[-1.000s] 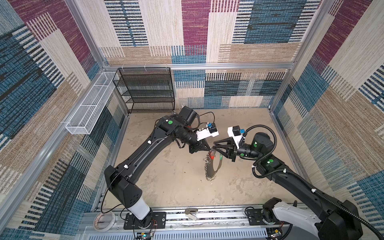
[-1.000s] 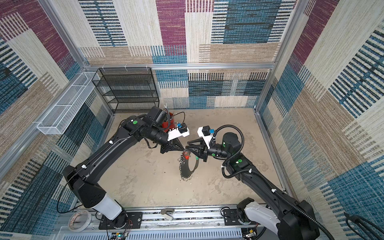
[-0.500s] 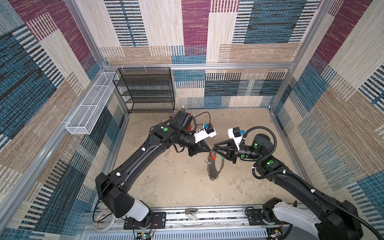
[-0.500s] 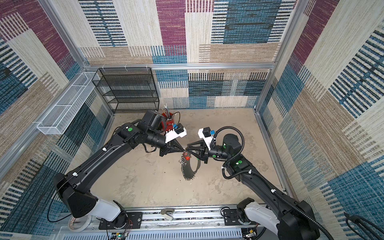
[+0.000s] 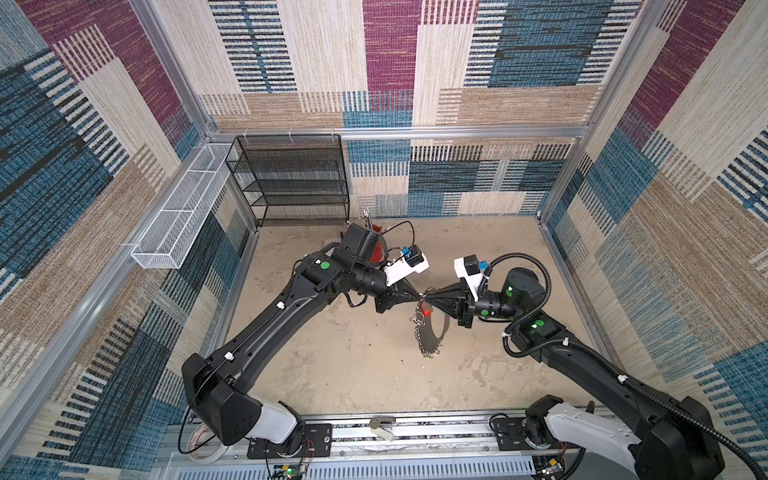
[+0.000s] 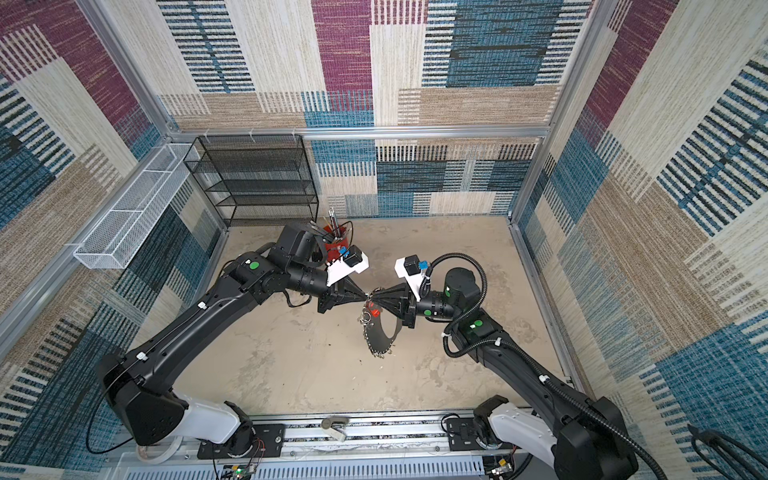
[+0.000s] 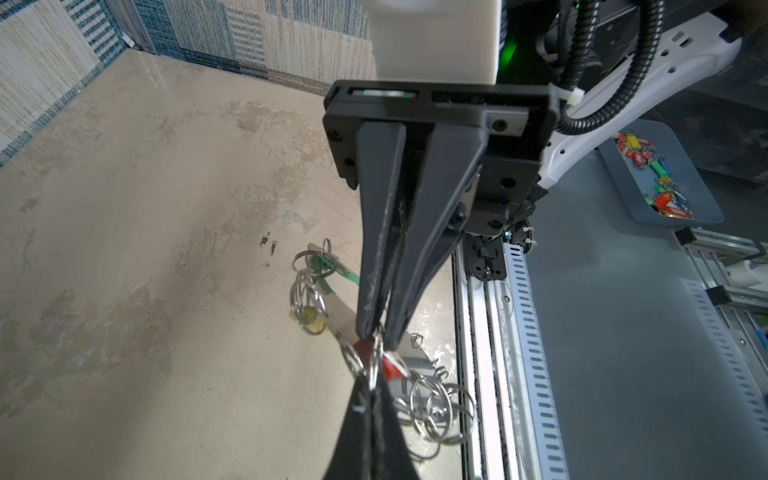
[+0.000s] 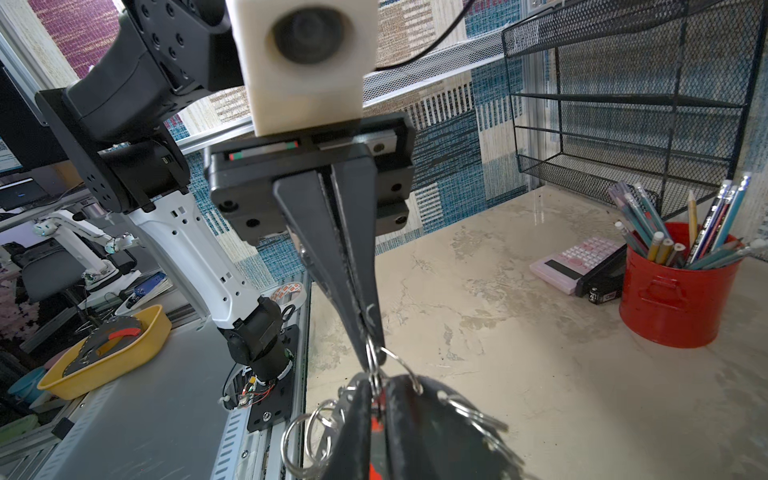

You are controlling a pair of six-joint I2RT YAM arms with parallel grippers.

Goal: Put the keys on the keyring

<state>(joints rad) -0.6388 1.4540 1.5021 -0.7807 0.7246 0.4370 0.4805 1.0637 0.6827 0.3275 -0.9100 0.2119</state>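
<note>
In both top views my two grippers meet tip to tip above the middle of the table. The left gripper [image 5: 417,296] [image 7: 371,380] is shut on a silver split ring [image 8: 374,360] of the keyring. The keyring [image 5: 433,337] [image 6: 380,338], a grey curved band edged with rings, hangs below the tips. The right gripper [image 5: 426,297] [image 8: 376,384] is shut, with the red tag [image 8: 376,424] of a key showing in the slit between its fingers. More keys with a green tag [image 7: 334,270] and a yellow tag [image 7: 309,322] hang on the band.
A red cup of pencils [image 6: 338,245] [image 8: 673,303], a pink calculator [image 8: 577,262] and a black mesh shelf [image 5: 291,178] stand at the back left. A white wire basket [image 5: 178,224] hangs on the left wall. Beside the table are a grey tray [image 7: 706,199] of tagged keys and a yellow tray [image 8: 124,353].
The right gripper's jaws have closed at the ring. The left arm's elbow has swung towards the left and front while its tips stayed at the keyring.
</note>
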